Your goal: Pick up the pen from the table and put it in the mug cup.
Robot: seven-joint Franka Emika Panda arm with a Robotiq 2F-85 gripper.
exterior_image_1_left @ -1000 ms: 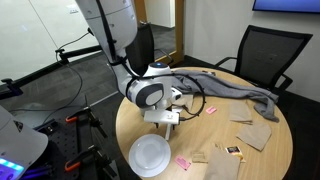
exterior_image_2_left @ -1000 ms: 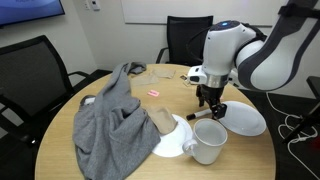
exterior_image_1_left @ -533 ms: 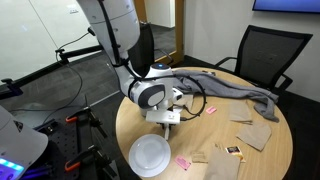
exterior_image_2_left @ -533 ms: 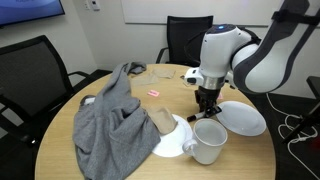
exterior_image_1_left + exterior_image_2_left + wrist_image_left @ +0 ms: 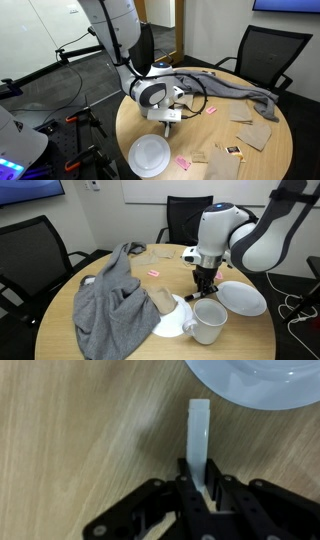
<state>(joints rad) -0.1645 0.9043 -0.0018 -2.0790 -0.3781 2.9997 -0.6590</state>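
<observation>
Black office chairs (image 5: 30,248) (mesh-backed), white wall (image 5: 100,215) behind

The arm (image 5: 245,235) is glossy white with bulbous, rounded joints. A black cable (image 5: 197,88) loops beside its wrist. The claw (image 5: 205,495) is matte black and angular.

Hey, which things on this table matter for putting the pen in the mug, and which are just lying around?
For the job: pen, clamped in the gripper; mug cup; table.
Lying about: grey cloth; white dish; flat white plate; brown paper pieces.
</observation>
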